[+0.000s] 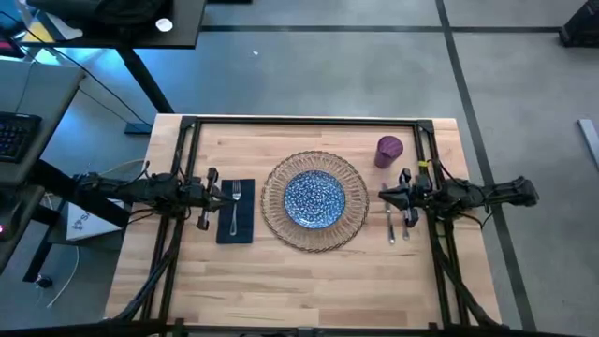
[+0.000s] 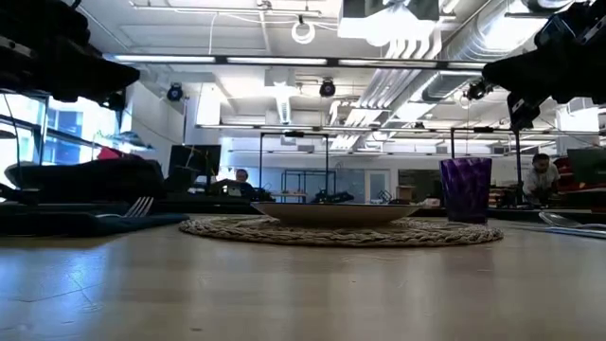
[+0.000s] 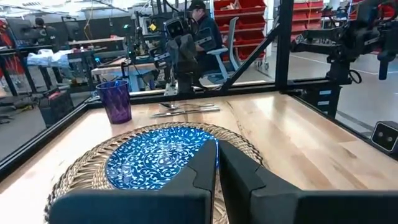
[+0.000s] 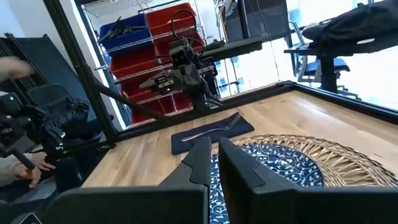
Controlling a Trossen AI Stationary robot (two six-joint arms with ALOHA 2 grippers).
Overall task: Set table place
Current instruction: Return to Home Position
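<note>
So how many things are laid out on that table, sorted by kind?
Placemat: 1
Plate: 1
Napkin: 1
Cup: 1
Fork: 1
Other cutlery, right of the placemat: 2
Total: 7

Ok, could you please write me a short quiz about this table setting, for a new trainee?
1. True or false: the fork lies on the navy napkin.
2. Relative to the wicker placemat, the purple cup stands: A) on it; B) right of it, on the table; C) left of it.
3. How many cutlery pieces lie right of the placemat?
Key: 1 true; 2 B; 3 two.
</note>
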